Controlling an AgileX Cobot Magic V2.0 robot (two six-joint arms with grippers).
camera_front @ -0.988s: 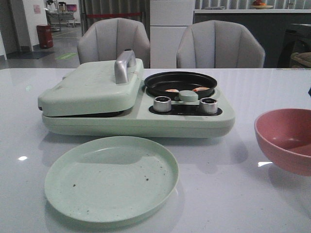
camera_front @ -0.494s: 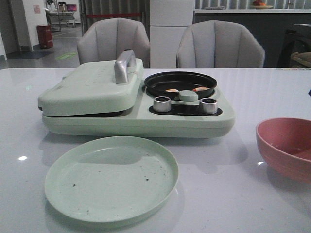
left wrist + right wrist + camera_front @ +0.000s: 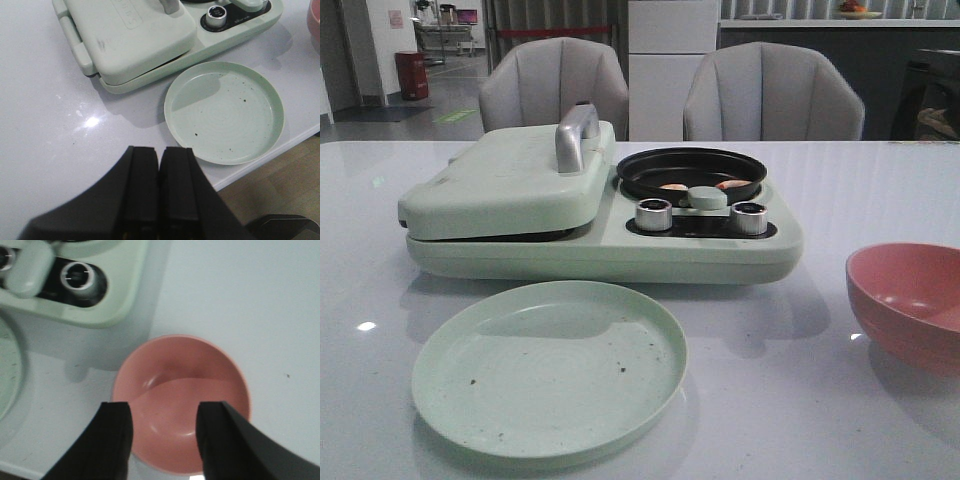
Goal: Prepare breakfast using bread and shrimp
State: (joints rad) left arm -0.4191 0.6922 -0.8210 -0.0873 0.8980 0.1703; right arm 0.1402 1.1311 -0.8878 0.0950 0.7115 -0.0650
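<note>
Two small pinkish-orange shrimp (image 3: pixel 674 186) (image 3: pixel 734 184) lie in the black round pan (image 3: pixel 692 170) of the pale green breakfast maker (image 3: pixel 600 250). Its sandwich lid (image 3: pixel 510 175) is shut; the bread is hidden or out of view. My right gripper (image 3: pixel 162 412) is open and empty above the empty pink bowl (image 3: pixel 182 400), which stands on the table at the right (image 3: pixel 910 305). My left gripper (image 3: pixel 159 157) is shut and empty, above the table's front edge beside the empty green plate (image 3: pixel 225 112). Neither gripper shows in the front view.
The green plate (image 3: pixel 550 368) lies in front of the breakfast maker. Two silver knobs (image 3: pixel 654 214) (image 3: pixel 749 217) sit on its front. Two grey chairs (image 3: pixel 555 85) (image 3: pixel 775 90) stand behind the table. The table edge (image 3: pixel 270 155) is near the left gripper.
The pink bowl has come down and now rests on the table at the right; it sat higher one second ago. The rest is unchanged.
</note>
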